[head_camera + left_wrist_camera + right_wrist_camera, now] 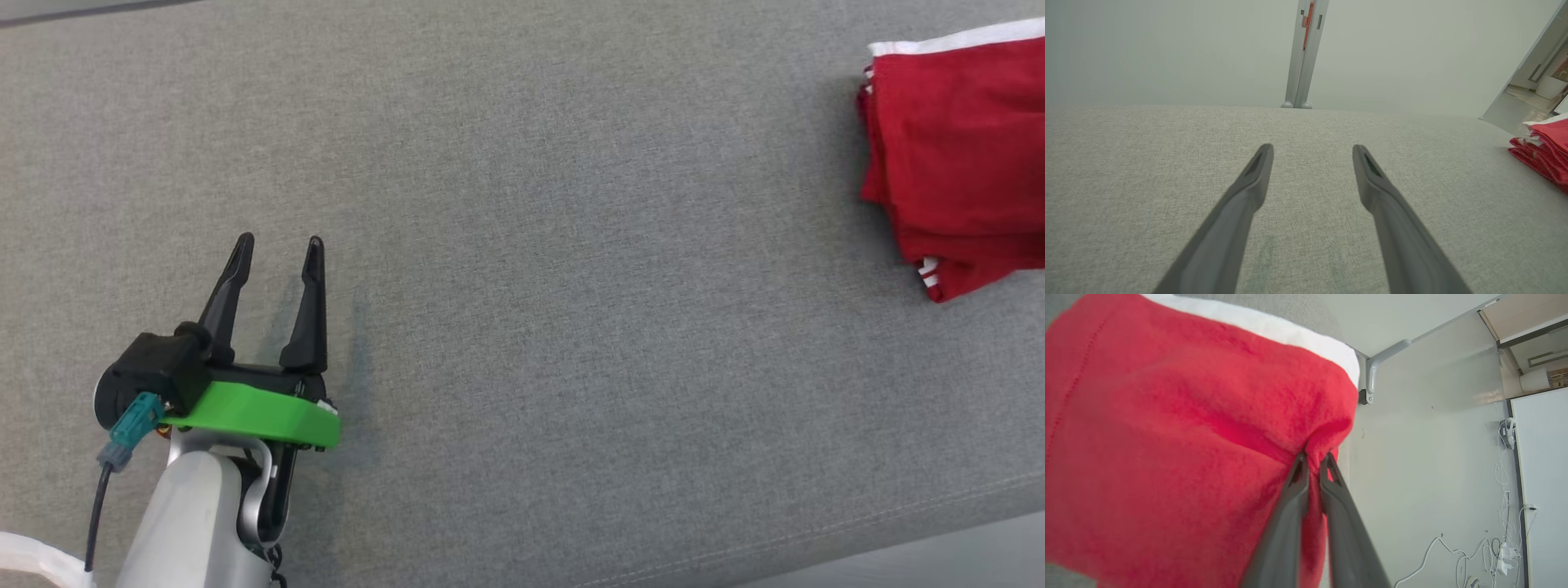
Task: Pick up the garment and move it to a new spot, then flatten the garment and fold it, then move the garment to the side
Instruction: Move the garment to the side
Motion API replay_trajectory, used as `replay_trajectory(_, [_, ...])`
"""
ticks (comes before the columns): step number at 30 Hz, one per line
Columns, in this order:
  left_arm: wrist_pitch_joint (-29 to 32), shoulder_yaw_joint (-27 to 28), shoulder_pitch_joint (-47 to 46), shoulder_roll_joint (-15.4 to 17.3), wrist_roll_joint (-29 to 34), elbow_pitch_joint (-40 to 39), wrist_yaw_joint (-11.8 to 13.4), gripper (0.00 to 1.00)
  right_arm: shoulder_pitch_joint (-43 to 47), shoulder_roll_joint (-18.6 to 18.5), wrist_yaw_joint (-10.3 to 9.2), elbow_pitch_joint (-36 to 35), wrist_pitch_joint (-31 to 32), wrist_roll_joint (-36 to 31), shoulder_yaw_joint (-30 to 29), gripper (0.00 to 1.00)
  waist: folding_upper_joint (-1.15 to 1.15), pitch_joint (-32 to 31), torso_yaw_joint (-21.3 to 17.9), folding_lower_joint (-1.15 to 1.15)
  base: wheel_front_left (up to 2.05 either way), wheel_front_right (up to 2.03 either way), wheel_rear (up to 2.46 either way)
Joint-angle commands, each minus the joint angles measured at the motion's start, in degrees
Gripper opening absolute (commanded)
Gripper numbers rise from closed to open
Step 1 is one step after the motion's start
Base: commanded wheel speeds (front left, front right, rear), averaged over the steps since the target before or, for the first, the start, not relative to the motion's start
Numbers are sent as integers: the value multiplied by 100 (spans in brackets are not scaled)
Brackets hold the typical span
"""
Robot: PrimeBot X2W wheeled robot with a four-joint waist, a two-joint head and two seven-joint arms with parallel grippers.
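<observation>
**Right arm has the folded garment, left arm idle and far off**

Nearest: left gripper (280, 241) sits over the near-left part of the grey upholstered surface (571, 286), fingers pointing toward the far side. Jaws are spread wide with nothing between them. Its wrist view shows bare grey cloth under and ahead of the left gripper (1312, 149).

Mid: open grey fabric. A stitched seam (816, 531) runs along the near-right edge.

Far right: the red garment (963, 147) lies at the surface's right edge, stacked in layers and looking folded. A white band (955, 39) runs across its far end. The visible part runs near-to-far, but the head view cuts off its right side, so I can't call the true long axis.

Right gripper (1314, 456): jaws are nearly together, pinching a bunched fold of the red garment (1167, 437) at its edge, not far below the white band (1257, 324). I can't tell whether the cloth is lifted or dragging.

Key relation: from the left gripper the garment (1543, 155) is off to the right and well apart. The right arm is on it and far nearer.

Judgement: fold looks done and this is the move-to-the-side step, a right-arm job. A single edge pinch could let the layers slide open, so keep the pull low and along the surface.
</observation>
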Motion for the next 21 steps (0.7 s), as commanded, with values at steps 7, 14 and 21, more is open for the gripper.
replay_trajectory(7, [2, -91, -220, 142, -8, -71, -18, 100, 203, -178, -14, 597, -827, -941, -714, 0, 0, 346, 313, 0, 0, 0, 0])
replay_trajectory(14, [2, -120, -244, 202, 28, -115, -18, 100, 354, 40, -14, 934, -1482, -1793, -1597, 100, 0, 472, 507, 0, 0, 0, 0])
replay_trajectory(21, [2, -116, -243, 191, 8, -77, -18, 100, 545, 356, -14, 1112, -1670, -2361, -2498, 100, 0, 359, 565, 0, 0, 0, 0])
